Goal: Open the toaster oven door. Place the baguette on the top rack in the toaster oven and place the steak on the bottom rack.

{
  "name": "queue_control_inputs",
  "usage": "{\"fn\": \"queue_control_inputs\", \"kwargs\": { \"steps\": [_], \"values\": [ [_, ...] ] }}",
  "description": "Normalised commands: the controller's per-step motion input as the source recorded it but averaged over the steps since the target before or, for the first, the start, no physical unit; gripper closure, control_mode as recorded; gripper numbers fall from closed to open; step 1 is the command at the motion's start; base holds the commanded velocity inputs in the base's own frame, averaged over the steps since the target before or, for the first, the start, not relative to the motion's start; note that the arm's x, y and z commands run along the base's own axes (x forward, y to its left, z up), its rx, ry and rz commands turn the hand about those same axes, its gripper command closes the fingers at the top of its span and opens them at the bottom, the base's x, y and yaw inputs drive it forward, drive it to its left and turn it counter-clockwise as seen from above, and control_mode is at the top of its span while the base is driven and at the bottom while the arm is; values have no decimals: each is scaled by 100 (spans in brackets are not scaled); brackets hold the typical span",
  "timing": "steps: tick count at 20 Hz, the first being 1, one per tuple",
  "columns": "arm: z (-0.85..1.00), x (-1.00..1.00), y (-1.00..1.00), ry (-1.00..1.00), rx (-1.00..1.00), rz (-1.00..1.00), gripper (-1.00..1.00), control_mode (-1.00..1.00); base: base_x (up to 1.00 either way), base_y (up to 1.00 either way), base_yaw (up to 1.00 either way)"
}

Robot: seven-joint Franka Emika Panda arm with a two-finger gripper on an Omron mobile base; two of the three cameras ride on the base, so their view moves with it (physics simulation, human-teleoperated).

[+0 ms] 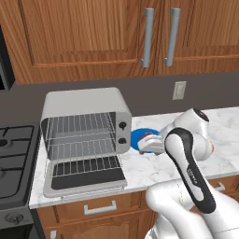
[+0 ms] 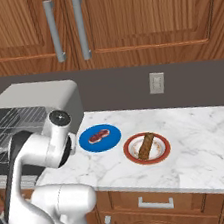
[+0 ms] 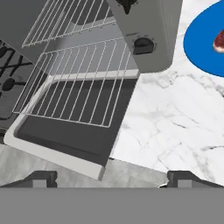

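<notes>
Fingertips low in the hand view, set wide apart, gripper (image 3: 111, 177) holding nothing, hovering over the counter (image 3: 175, 127) edge just beside the dropped door (image 3: 65, 135).

Door flat on the counter, glass up, so step one looks finished; pickup of the baguette (image 2: 146, 145) judged next. Calls for a swing right, away from the oven (image 1: 86, 122), past the steak (image 2: 98, 135), then a descent over the bread with the jaws across its narrow width.

Further back, both racks exposed: bottom rack (image 3: 76, 94) slid partly out over the door, top rack (image 3: 65, 22) above it inside the cavity.

Right base view gives what the others lack: baguette lying on a red-rimmed plate (image 2: 163, 155), with the steak on a blue plate (image 2: 113, 139) between it and the oven. Left base view hides the bread behind the arm but shows the oven front squarely, with two knobs, both racks and a stove (image 1: 14, 154) to its left. Hand view catches a sliver of steak at its upper right edge.
</notes>
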Motion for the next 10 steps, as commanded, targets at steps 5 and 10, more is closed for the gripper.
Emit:
{"fn": "queue_control_inputs", "kwargs": {
  "steps": [5, 10],
  "values": [
    [1, 2, -13, 2, 6, 0, -100, -100, 0, 0, 0],
    [0, 7, -12, 10, 5, 0, -100, -100, 0, 0, 0]
  ]
}}
